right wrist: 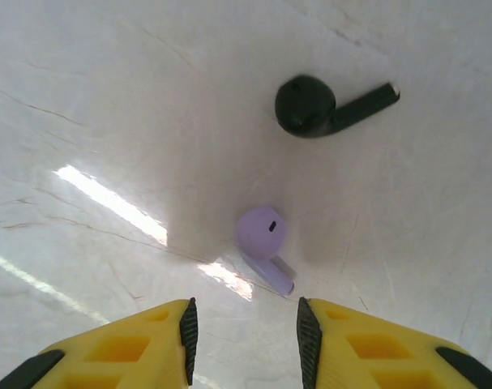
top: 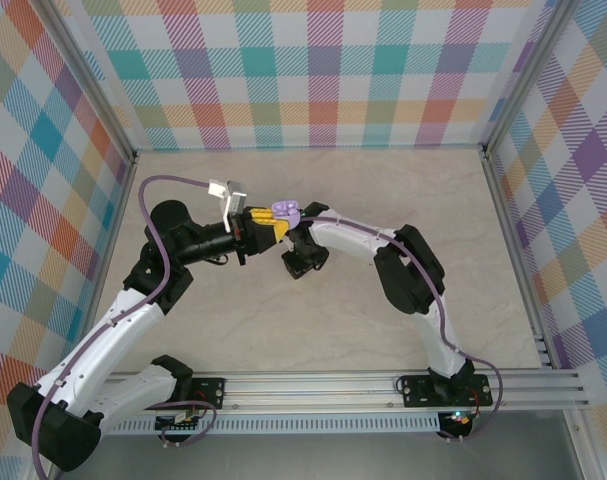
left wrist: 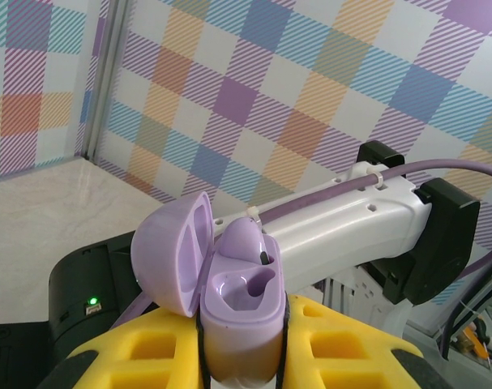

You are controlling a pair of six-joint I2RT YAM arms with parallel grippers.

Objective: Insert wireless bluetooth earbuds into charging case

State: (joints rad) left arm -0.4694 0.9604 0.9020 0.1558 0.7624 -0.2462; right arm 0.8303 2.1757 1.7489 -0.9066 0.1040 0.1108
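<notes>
Lilac plastic charging case (left wrist: 239,312), lid up, is pinched tight in your left tool (left wrist: 241,344); your right tool (right wrist: 244,340) hangs part-open over a lilac comma-shaped earbud (right wrist: 263,237) on the pale bench (right wrist: 100,113), black earbud (right wrist: 312,107) nearby.

You have no text, brand, number or sign to read here. The lilac charging case (left wrist: 241,332), the lilac earbud (right wrist: 262,233) and the black earbud (right wrist: 307,105) show plain surfaces with no legible marking.

The lilac charging case (left wrist: 239,312) is smooth, glossy plastic; the black earbud (right wrist: 307,105) looks satin plastic. The pale, marble-veined bench (right wrist: 91,105) shines with light streaks.
</notes>
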